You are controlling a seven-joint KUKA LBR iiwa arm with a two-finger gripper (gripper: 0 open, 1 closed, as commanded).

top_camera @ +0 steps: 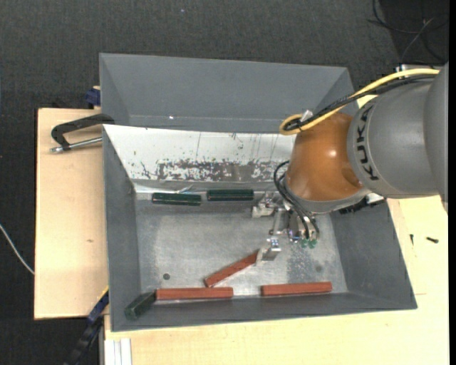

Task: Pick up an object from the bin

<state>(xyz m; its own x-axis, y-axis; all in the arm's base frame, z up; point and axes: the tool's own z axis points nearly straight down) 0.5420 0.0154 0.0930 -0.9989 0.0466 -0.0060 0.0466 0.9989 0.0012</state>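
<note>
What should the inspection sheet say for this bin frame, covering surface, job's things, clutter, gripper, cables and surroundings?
Surface: grey metal bin, floor scuffed, dark speckles on the far wall.
Job's things: tilted red-brown bar mid-floor, its upper end at the gripper; contact cannot be told.
Clutter: left red-brown bar and right red-brown bar flat along the near wall; left dark green bar and right dark green bar along the far wall; dark piece in the near-left corner.
Grippers: gripper low over the floor, right of centre.
Cables: yellow cable runs over the orange wrist cover; black cables beyond the bin.
Surroundings: dark floor.
</note>
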